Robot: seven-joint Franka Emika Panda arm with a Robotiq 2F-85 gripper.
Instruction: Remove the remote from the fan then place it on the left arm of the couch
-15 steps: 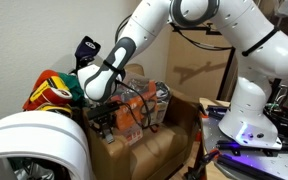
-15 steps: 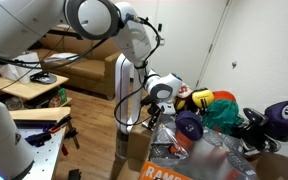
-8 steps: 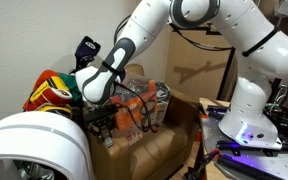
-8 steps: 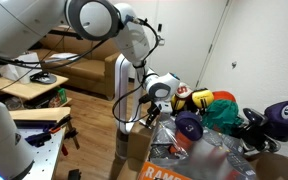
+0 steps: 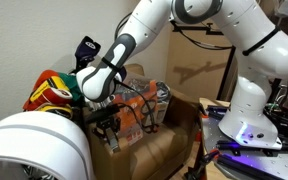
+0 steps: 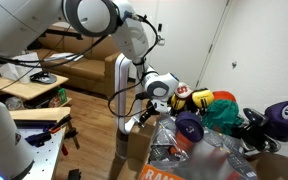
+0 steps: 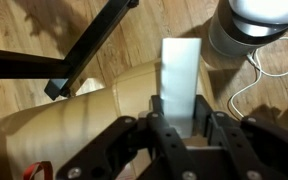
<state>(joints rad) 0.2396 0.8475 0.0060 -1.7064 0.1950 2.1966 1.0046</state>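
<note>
Gripper (image 7: 181, 118): jaws clamped on the remote (image 7: 181, 62), a white slab gripped at its near end, with the rest projecting ahead of the fingers (image 7: 160, 112).

Change over the last second: the wrist has come up a little and turned. In an exterior view the remote (image 6: 133, 124) now shows white below the wrist, just above the couch (image 6: 136, 152).

Wrist view: the couch (image 7: 89, 125) lies directly under the remote, its tan arm running across the frame, with wood floor (image 7: 24, 20) beyond it. Cannot tell whether the remote touches the couch yet.

The fan (image 5: 34, 145) stands beside the couch and nearer the camera. No remote on its housing.

Judgement: removal is done and the carry is nearly done. What remains is the set-down on the couch arm, then release.
</note>
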